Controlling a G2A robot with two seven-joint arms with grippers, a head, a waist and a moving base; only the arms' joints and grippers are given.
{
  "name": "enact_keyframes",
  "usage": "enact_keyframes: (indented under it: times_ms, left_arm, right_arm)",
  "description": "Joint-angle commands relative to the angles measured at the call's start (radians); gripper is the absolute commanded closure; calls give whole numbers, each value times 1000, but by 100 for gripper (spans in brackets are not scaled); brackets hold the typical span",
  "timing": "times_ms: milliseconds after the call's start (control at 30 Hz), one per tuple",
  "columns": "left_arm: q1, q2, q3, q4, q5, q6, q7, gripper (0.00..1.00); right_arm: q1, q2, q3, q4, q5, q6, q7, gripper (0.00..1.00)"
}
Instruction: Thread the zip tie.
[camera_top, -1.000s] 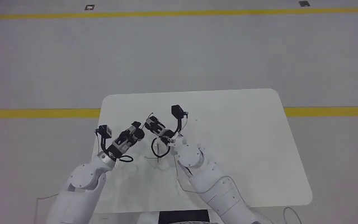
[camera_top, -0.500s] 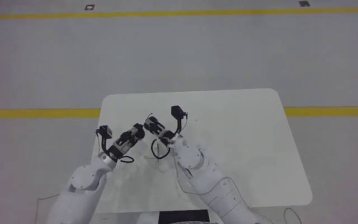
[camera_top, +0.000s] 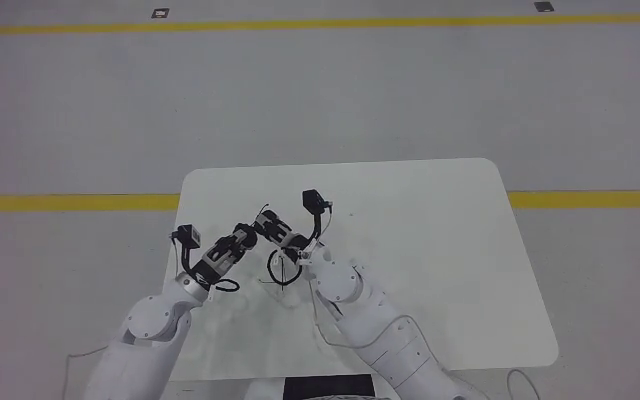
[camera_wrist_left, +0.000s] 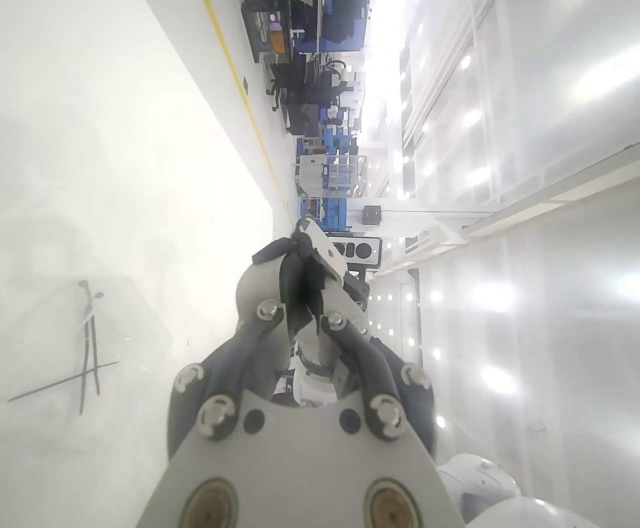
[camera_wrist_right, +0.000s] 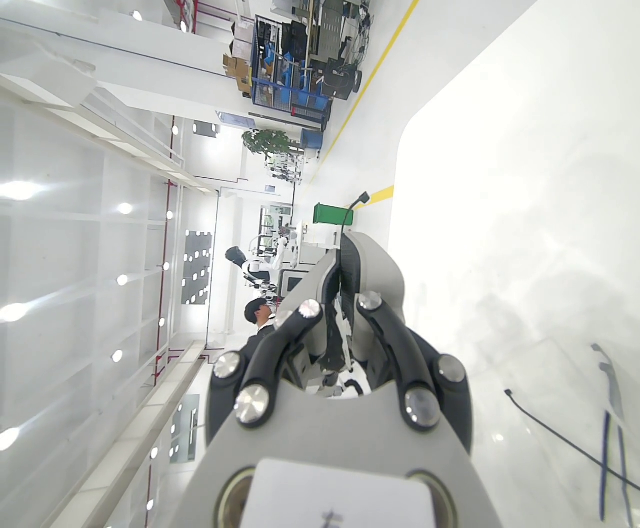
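Over the last second the right pincer (camera_top: 264, 226) has slid a little across the surface (camera_top: 420, 220) toward the left pincer (camera_top: 243, 236). The gap between their tips has narrowed, and from above they now sit just beside each other, near the left part of the surface. The left arm has hardly shifted.

The right pincer's fingers are pressed together on the zip tie (camera_wrist_right: 364, 197). The thin black strap rises out past the fingertips, with its small head at the free end, clear of the surface. The left pincer's fingers are also drawn fully together. We see dark material between them, but we cannot tell whether it is part of the tie or only the finger pads.

Spare zip ties (camera_wrist_left: 87, 345) lie crossed on the surface below the two arms, apart from both pincers and seemingly untouched.

We judge that the closing gap is the approach to a handover, bringing the tie to the left pincer, which closes to take hold of it. No closed loop is plainly visible at the fingertips, so we take the threading as not yet done. The next move likely is for the right pincer to open and let go of the tie, leaving it with the left.
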Motion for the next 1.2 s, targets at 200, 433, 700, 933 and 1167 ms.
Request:
enact_keyframes:
  times_ms: [200,433,700,933,1167]
  left_arm:
    - [6,3,-13,8,-19,-10,-9,100]
    - [24,13,-51,5,-44,-11,-83,100]
    - [13,37,-125,36,-153,55,-347,100]
    - [5,42,-135,39,-118,54,-370,100]
    - [-22,46,-140,83,-199,121,-445,100]
  right_arm:
    - [-9,5,-2,-15,8,-5,-7,0]
    - [-40,30,59,-71,23,-30,63,0]
    - [-7,62,137,-42,134,-40,398,0]
    - [-7,62,137,-42,134,-40,398,0]
    - [-5,68,172,-11,330,-49,524,0]
